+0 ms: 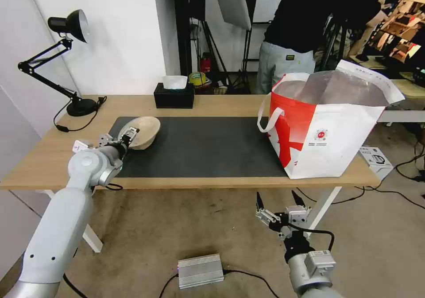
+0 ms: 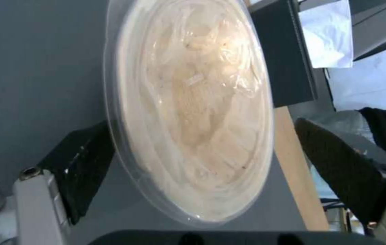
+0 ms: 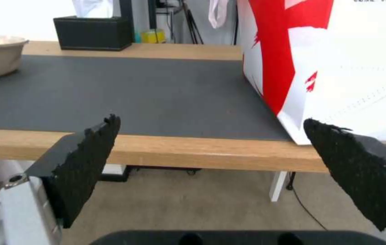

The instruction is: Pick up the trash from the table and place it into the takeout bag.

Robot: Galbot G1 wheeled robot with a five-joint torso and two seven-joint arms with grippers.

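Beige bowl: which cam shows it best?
Left wrist view: the beige bowl spans the frame between the left hand's pads, film-covered. Head view shows it tilted, small; right wrist view catches its edge.

Nothing is reading clearly: the takeout bag is showing a small round red logo with illegible print beneath it.

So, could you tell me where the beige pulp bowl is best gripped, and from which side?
Probably at its rim, from the table's left end. The beige pulp bowl is tipped on the dark mat, its film-covered mouth facing the left pincer, whose open fingers already straddle the near edge. The round body is likely too wide to span; the thin rim fits between the pads.
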